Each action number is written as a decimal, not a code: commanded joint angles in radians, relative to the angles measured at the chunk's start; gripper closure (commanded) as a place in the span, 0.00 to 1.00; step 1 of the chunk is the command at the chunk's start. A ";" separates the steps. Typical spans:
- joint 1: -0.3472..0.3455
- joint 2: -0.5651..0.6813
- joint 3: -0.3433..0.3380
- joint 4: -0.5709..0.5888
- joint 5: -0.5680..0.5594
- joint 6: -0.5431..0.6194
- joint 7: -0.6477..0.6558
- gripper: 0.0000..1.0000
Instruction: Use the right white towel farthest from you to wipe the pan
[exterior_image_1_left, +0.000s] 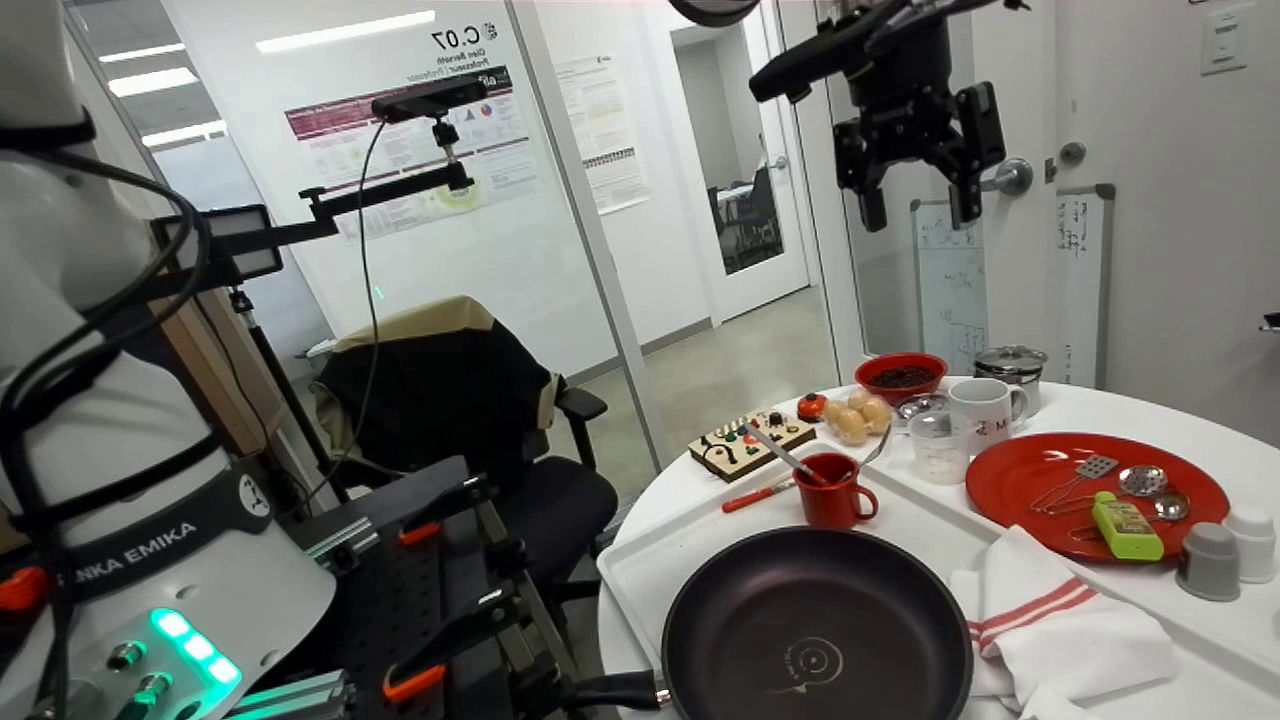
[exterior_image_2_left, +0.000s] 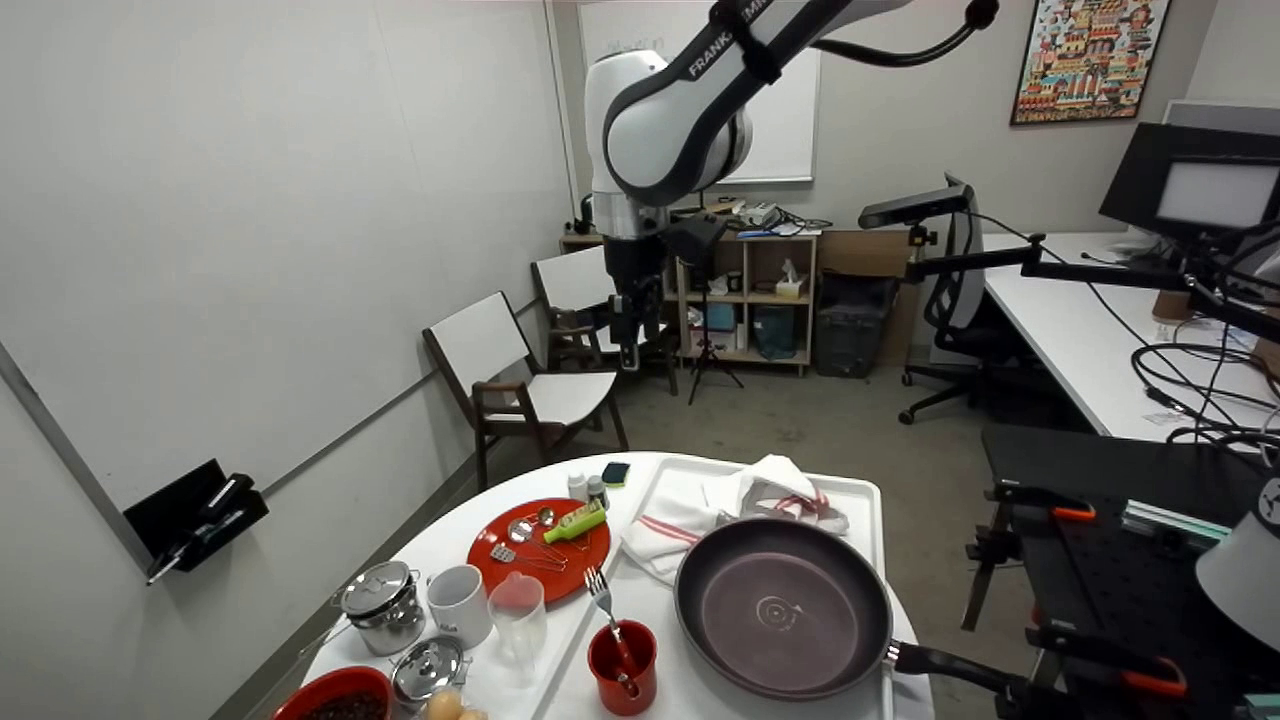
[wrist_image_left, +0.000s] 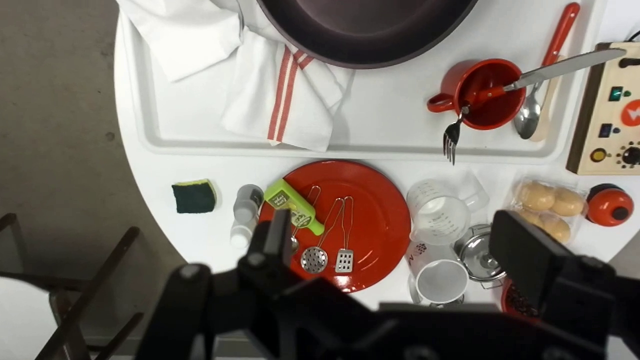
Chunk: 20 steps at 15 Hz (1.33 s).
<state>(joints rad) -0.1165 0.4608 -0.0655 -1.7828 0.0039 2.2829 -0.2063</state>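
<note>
The black pan (exterior_image_1_left: 815, 600) lies on the white tray (wrist_image_left: 210, 150), its handle (exterior_image_2_left: 950, 665) reaching past the tray's edge; the wrist view cuts off most of it. Beside the pan rests a crumpled white towel with red stripes (wrist_image_left: 305, 107). Another white towel portion (wrist_image_left: 195, 40) lies bunched farther along the tray, also seen as a heap of towel (exterior_image_2_left: 775, 480) in an exterior view. Which cloth the task means, I cannot tell. My gripper (exterior_image_1_left: 920, 215) hangs high above the table, pointing down, its fingers wide apart with nothing between them.
A red plate (wrist_image_left: 375, 215) holds small utensils and a green bottle. Near the pan stands a red mug (exterior_image_1_left: 830, 508) with cutlery sticking up. A clear measuring cup (wrist_image_left: 435, 215), a white mug (exterior_image_1_left: 975, 400) and a lidded pot (exterior_image_2_left: 385, 610) crowd one side. A sponge (wrist_image_left: 194, 196) sits near the table edge.
</note>
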 joint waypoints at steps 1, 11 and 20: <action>-0.059 0.147 0.027 0.163 0.055 -0.052 -0.043 0.00; -0.164 0.395 0.037 0.383 0.082 -0.154 -0.034 0.00; -0.185 0.572 0.027 0.498 0.075 -0.127 -0.016 0.00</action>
<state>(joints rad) -0.2869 0.9585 -0.0427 -1.3704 0.0601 2.1383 -0.2256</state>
